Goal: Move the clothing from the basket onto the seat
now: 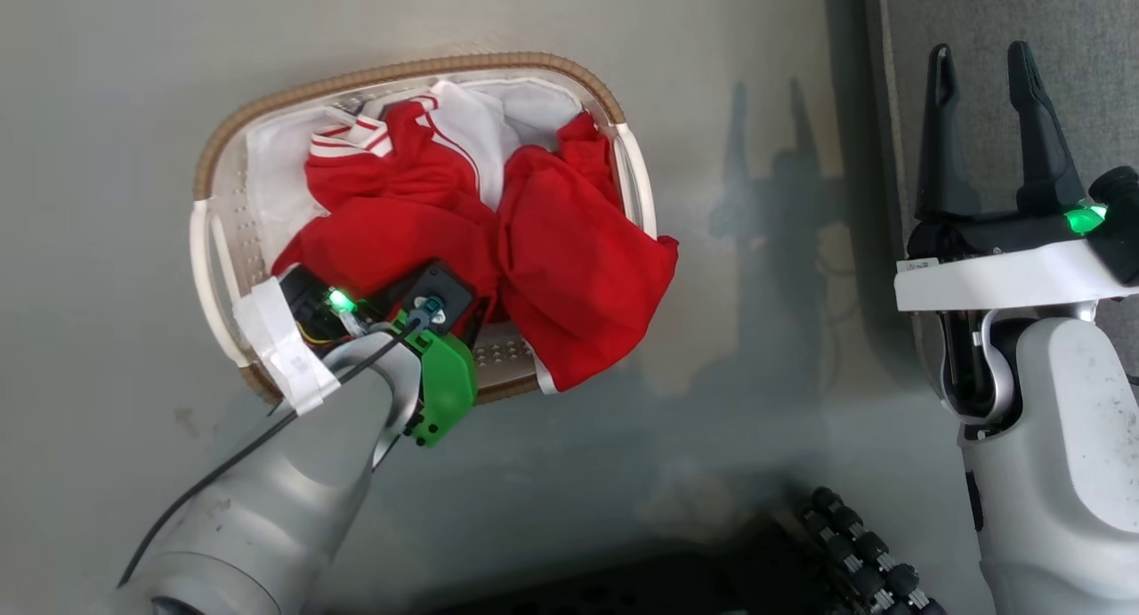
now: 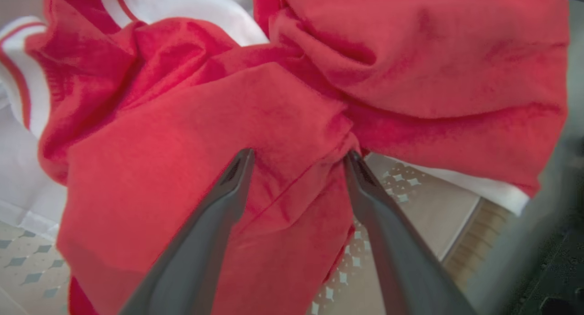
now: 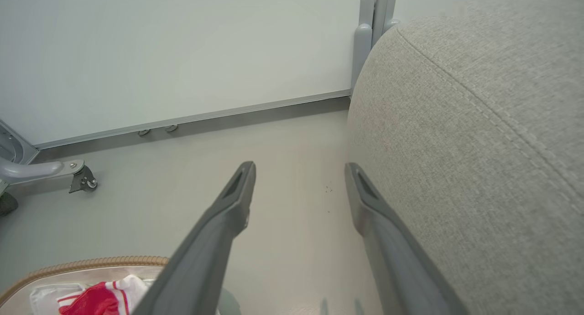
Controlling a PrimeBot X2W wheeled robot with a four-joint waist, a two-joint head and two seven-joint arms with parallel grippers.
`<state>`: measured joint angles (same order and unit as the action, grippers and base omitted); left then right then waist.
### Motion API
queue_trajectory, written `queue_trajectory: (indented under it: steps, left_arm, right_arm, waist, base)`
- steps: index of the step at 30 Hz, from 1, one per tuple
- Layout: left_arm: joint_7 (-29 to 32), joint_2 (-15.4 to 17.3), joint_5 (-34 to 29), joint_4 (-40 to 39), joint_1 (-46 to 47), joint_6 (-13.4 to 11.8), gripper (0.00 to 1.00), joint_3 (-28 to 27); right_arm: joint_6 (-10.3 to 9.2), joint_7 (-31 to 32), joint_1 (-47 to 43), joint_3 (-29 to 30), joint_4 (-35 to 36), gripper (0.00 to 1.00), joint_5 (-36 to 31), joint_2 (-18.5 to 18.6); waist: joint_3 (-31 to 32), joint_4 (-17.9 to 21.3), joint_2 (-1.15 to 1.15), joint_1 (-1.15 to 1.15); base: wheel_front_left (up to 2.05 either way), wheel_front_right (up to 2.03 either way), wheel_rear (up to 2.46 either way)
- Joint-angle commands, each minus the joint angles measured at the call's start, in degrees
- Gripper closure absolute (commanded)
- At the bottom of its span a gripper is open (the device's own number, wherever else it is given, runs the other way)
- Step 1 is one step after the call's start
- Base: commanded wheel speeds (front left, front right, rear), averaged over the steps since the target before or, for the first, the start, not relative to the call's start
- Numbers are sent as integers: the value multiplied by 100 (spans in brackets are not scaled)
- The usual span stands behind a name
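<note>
Left gripper [image 2: 299, 154] is spread wide and nose-down in the basket [image 1: 409, 70]. Both fingertips are pressed against the clothing [image 1: 400, 232], with a ridge of red cloth sitting between them, not pinched.

From my head camera the basket is on the floor [image 1: 107, 108] at about 10 o'clock, and my left wrist covers its 7 o'clock edge. Both red pieces are bunched inside it. The one with white stripe trim is towards 11 o'clock of the basket. The other is heaped at 3 o'clock and flops over the rim around 4 to 5 o'clock, white hem showing. White liner [image 1: 276, 179] peeks out on the 9 o'clock side.

Right gripper [image 1: 981, 59] is spread too and holding nothing. It's at 2 to 3 o'clock in the head view, fingers pointing to 12, well apart from the basket. The seat [image 3: 479, 123] is just beside it. In the right wrist view the grey cushion runs from 1 to 5 o'clock, close off the right finger; can't tell if they touch.
</note>
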<state>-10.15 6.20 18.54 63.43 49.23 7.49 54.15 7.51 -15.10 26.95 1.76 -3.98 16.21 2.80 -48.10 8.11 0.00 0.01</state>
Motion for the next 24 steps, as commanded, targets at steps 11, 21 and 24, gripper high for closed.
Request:
queue_trajectory:
  steps: [11, 21, 24]
  left_arm:
    - [-161, 18, 127, 662, 427, -304, 37, -2]
    - [-461, -57, 423, 651, 249, -285, 100, -212]
    - [-499, -62, 524, 539, 163, -271, 100, -341]
  right_arm:
    - [-4, -11, 116, -18, -1, 0, 149, 18]
    - [-4, -11, 7, -14, -104, 0, 91, 19]
    - [-4, -11, -72, 40, -153, 0, 32, 19]
  waist:
    - [-243, 253, 0, -1]
    - [53, 230, 0, -1]
    - [265, 168, 0, -1]
  base:
    - [0, 0, 0]
    - [0, 0, 0]
    - [0, 0, 0]
